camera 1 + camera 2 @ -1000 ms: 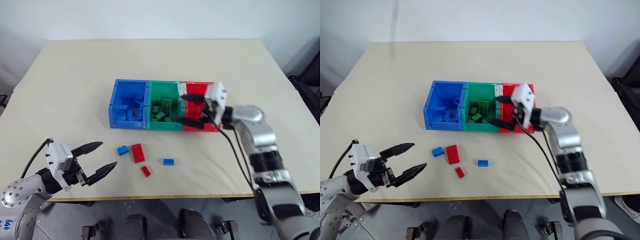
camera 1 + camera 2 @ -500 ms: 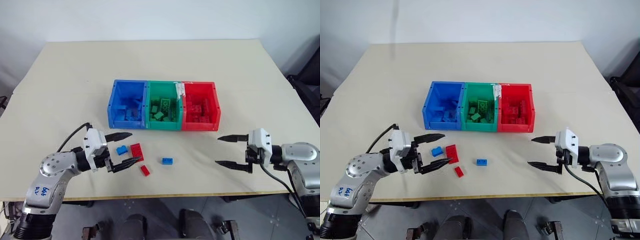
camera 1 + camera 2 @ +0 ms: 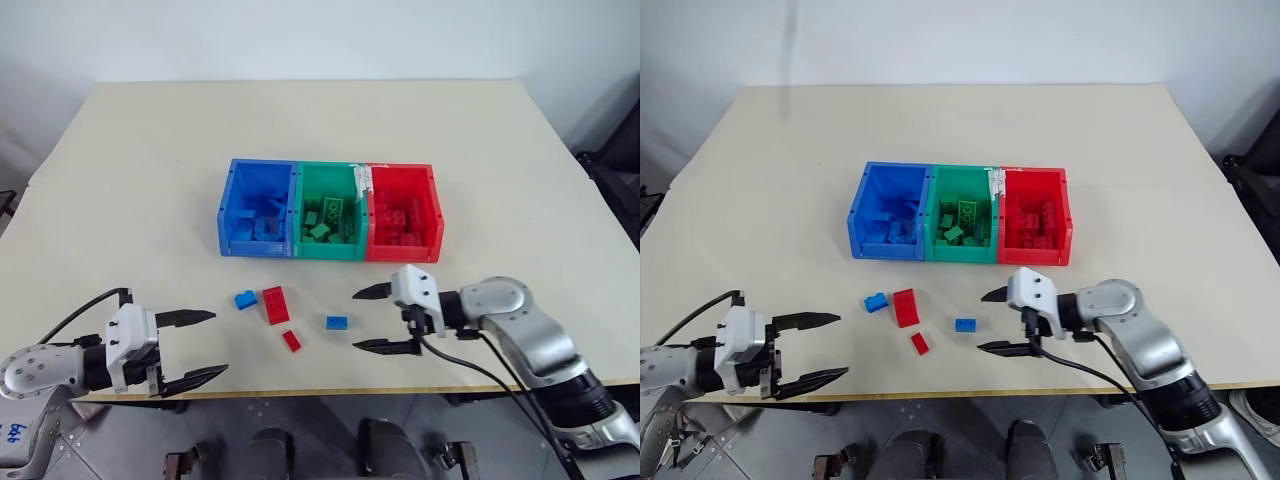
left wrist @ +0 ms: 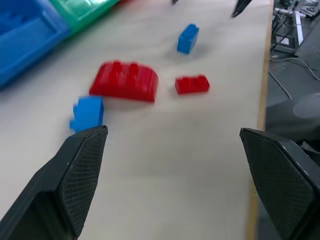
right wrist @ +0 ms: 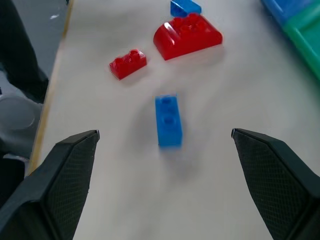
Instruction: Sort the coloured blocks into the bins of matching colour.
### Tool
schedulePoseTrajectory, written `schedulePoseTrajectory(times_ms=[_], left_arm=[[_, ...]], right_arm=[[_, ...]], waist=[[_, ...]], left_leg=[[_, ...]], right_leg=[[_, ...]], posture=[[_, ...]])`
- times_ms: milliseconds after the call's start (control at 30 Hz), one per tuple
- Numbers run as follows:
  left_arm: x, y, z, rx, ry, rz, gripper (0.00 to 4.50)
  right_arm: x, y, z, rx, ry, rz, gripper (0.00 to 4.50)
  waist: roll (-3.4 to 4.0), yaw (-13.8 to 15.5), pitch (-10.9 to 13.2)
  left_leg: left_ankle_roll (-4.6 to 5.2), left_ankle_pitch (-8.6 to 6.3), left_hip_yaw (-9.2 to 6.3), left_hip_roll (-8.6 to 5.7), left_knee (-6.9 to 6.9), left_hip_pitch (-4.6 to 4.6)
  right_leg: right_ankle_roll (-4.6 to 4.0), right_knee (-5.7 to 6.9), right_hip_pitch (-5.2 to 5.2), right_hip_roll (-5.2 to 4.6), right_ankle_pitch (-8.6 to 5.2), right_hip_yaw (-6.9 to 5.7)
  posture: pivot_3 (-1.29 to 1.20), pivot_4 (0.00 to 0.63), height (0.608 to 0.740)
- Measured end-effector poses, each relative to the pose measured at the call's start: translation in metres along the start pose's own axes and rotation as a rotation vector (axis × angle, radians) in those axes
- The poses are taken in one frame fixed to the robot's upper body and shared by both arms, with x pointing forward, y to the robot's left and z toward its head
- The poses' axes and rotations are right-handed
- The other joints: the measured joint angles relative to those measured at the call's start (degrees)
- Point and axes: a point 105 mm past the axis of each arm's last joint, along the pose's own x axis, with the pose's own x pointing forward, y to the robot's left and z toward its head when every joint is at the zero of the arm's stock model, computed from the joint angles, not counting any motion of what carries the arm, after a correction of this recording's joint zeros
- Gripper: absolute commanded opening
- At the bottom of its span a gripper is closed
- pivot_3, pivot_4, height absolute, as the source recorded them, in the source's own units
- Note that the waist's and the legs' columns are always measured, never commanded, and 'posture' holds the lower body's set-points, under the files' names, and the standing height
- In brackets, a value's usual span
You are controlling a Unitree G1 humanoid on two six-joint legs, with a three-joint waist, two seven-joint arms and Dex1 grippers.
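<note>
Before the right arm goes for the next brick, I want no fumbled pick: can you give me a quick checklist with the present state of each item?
1. Right gripper open and empty: ok.
2. Small blue studded plastic brick lies free on the beige table, just ahead of the right gripper: ok.
3. That brick lies apart from the small red brick and the large red brick: ok.
4. Left gripper open, empty and off to the side of the loose bricks: ok.
5. Blue plastic bin has room above the bricks in it: ok.
6. Second small blue brick still unsorted: not ok.
</note>
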Motion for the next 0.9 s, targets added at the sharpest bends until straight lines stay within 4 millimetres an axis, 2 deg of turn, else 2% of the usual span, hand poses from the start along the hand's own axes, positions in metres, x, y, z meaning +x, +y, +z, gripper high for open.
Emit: schedulePoseTrajectory(times_ms=[67, 167, 433, 500, 567, 700, 800, 900], left_arm=[[-0.001, -0.004, 0.003, 0.012, -0.002, -0.004, 4.50], [0.000, -0.007, 0.005, 0.016, -0.008, 0.000, 4.50], [0.003, -0.014, 0.008, -0.007, -0.036, 0.040, 4.50], [0.003, -0.012, 0.008, -0.021, -0.047, 0.075, 4.50], [0.001, -0.009, 0.010, -0.043, -0.093, 0.159, 4.50], [-0.013, -0.010, 0.005, -0.105, -0.127, 0.334, 4.50], [-0.030, -0.013, 0.000, -0.138, -0.123, 0.441, 4.50], [-0.039, -0.015, -0.001, -0.144, -0.110, 0.489, 4.50]], right_arm=[[0.010, -0.001, -0.005, -0.005, 0.028, -0.008, 4.43], [0.019, -0.002, -0.014, -0.004, 0.055, -0.023, 3.84], [0.020, -0.005, -0.010, -0.019, 0.031, -0.026, 0.91], [0.022, -0.005, -0.006, 0.001, 0.008, -0.019, 0.44], [0.025, -0.012, 0.008, 0.043, -0.055, -0.027, 0.46], [0.028, -0.037, 0.061, 0.036, -0.198, -0.071, 0.46], [0.045, -0.055, 0.099, 0.022, -0.294, -0.110, 0.46], [0.068, -0.075, 0.130, 0.008, -0.339, -0.172, 0.46]], waist=[[-0.01, 0.31, -0.01], [-0.01, 0.30, -0.01], [-0.01, 0.02, -0.01], [-0.01, 0.01, -0.01], [-0.01, -0.18, 0.00], [-0.02, -1.27, 0.00], [-0.02, -1.76, 0.00], [-0.01, -1.76, 0.00]], left_leg=[[0.02, -0.01, 0.00, -0.06, 0.00, -0.01], [0.02, -0.02, 0.02, -0.10, -0.01, -0.02], [0.01, -0.01, 0.08, -0.05, -0.04, 0.02], [0.01, -0.01, 0.08, -0.05, -0.02, 0.02], [0.01, -0.01, 0.10, -0.03, -0.01, 0.02], [-0.04, 0.00, 0.04, 0.04, -0.05, 0.04], [-0.11, 0.01, 0.10, 0.08, -0.06, 0.04], [-0.12, 0.02, 0.10, 0.05, -0.06, 0.04]], right_leg=[[0.00, 0.01, 0.02, 0.00, 0.00, -0.01], [0.00, 0.02, 0.01, 0.04, 0.00, -0.02], [0.00, 0.04, 0.00, 0.12, 0.00, -0.02], [0.00, 0.05, 0.01, 0.12, 0.00, -0.01], [0.01, 0.07, 0.01, 0.10, 0.01, 0.02], [-0.01, 0.10, -0.02, 0.13, 0.00, -0.01], [-0.04, 0.17, -0.11, 0.15, -0.02, 0.03], [-0.12, 0.36, -0.21, 0.12, -0.06, 0.04]], posture=[[0.00, 0.150, 0.740], [0.00, 0.150, 0.740], [0.00, 0.150, 0.740], [0.00, 0.150, 0.740], [0.00, 0.150, 0.740], [0.00, 0.150, 0.740], [0.00, 0.150, 0.740], [0.00, 0.150, 0.740]])
